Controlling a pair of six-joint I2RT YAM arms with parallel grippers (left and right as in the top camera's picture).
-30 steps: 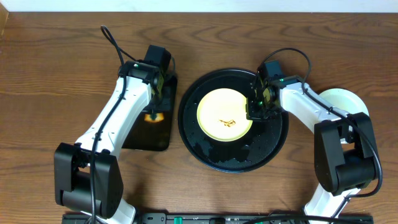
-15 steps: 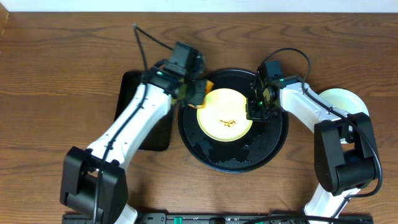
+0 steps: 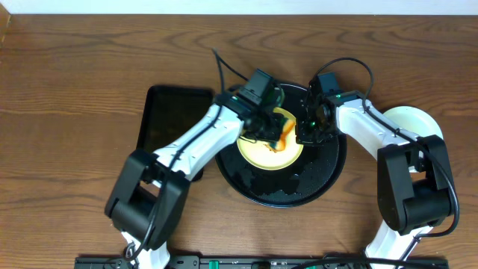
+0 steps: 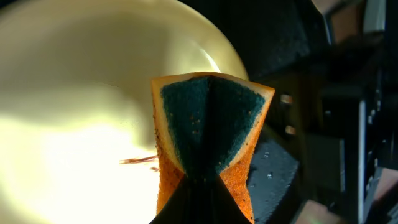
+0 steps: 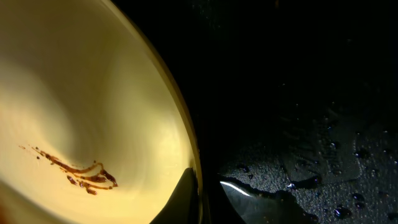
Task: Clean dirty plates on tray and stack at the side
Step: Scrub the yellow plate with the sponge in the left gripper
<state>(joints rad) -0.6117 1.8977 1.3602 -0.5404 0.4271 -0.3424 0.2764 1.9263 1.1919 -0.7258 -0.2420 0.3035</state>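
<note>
**Sponge held over the smeared plate**

The left gripper (image 4: 200, 190) pinched a folded orange-and-green sponge (image 4: 206, 124) over the pale yellow round plate (image 3: 261, 153) — beside its brown smear (image 5: 78, 173). The right gripper (image 5: 205, 196) was clamped on that plate's right rim. The plate sat in the large round black tray (image 3: 284, 190); further right, a pale round dish (image 3: 418, 118) lay on the dark-brown wooden table (image 3: 75, 75).

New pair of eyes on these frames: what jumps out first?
The orange sponge, pinched in the left gripper, sits over the yellow plate in the middle of the round black tray. Next comes the brown smear on that plate, with the right gripper clamping its right rim.
</note>
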